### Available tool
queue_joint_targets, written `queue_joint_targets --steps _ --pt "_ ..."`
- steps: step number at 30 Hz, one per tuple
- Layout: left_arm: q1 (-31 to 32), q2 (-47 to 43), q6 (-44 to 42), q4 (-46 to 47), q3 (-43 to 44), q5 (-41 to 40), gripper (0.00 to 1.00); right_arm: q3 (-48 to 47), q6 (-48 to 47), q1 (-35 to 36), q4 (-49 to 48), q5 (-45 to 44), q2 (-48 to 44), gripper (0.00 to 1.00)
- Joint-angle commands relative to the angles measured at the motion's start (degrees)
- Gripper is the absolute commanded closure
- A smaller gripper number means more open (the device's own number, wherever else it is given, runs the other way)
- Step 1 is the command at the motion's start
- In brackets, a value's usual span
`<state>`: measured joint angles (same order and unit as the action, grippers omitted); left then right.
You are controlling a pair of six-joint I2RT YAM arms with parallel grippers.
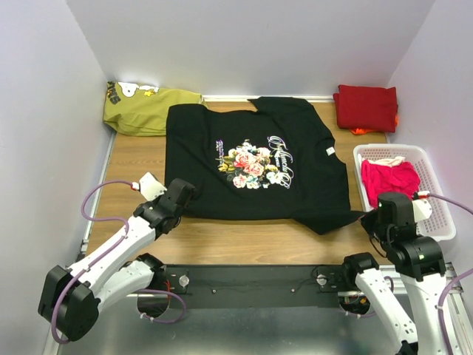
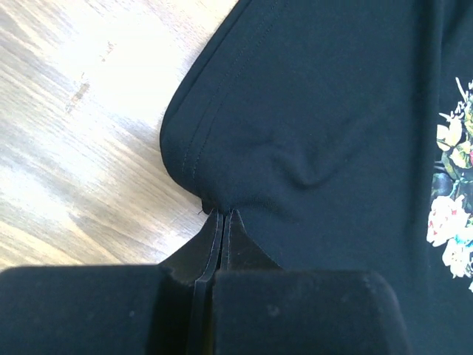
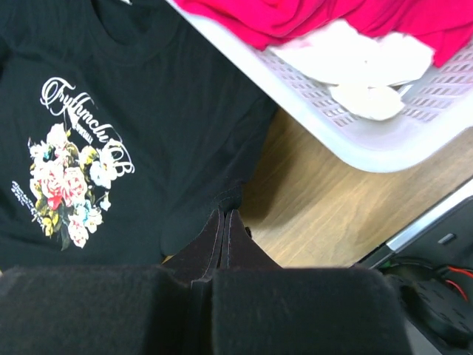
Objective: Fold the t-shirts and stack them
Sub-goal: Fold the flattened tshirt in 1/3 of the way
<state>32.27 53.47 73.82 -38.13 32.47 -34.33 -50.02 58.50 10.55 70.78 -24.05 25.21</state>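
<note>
2 grips: left fingers, right fingers pinch black t-shirt edge; white script over floral print unclear.

Place: a robot lab's test cell.
Walls: plain pale panels boxing in three sides.
Bench: a bare wooden table.
Machines: left arm and right arm, bolted to a black rail.
Wiring: loose purple cable.
Set-out: black t-shirt spread flat, white basket alongside.
</note>
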Motion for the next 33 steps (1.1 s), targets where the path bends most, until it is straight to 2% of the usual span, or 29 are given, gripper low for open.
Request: queue_joint_targets --steps 1,7,12,17,24,28,33 --pt "0.34 -1.27 2.91 -2.48 1.11 -4.51 1.0 1.94 0.82 -0.09 -4.85 2.17 2.11 0.99" --pt "0.34 2.33 3.69 -2.39 2.42 -6.63 1.0 2.82 0.13 -0.09 -12.58 0.59 5.46 0.99" --pt "0.25 4.88 3.35 -0.55 5.32 -9.7 1.0 1.69 -1.81 -0.09 -19.97 -1.52 12.56 0.99" --pt "-0.1 9.36 3.08 -0.37 8.66 -13.92 1.0 0.19 -7.94 0.0 -29.28 -1.17 19.43 0.99" --pt "-3.43 13.49 -1.92 6.38 10.25 -15.42 1.0 -0.96 -14.11 0.0 -37.03 -2.92 27.34 0.99" --pt "-6.69 15.95 -7.88 12.01 9.9 -13.49 1.0 -1.04 -16.57 0.0 -40.72 -3.98 30.85 0.99" --pt "-9.68 19.29 -10.8 16.41 10.86 -11.91 1.0 -1.13 -17.81 0.0 -46.25 -2.58 37.26 0.99"
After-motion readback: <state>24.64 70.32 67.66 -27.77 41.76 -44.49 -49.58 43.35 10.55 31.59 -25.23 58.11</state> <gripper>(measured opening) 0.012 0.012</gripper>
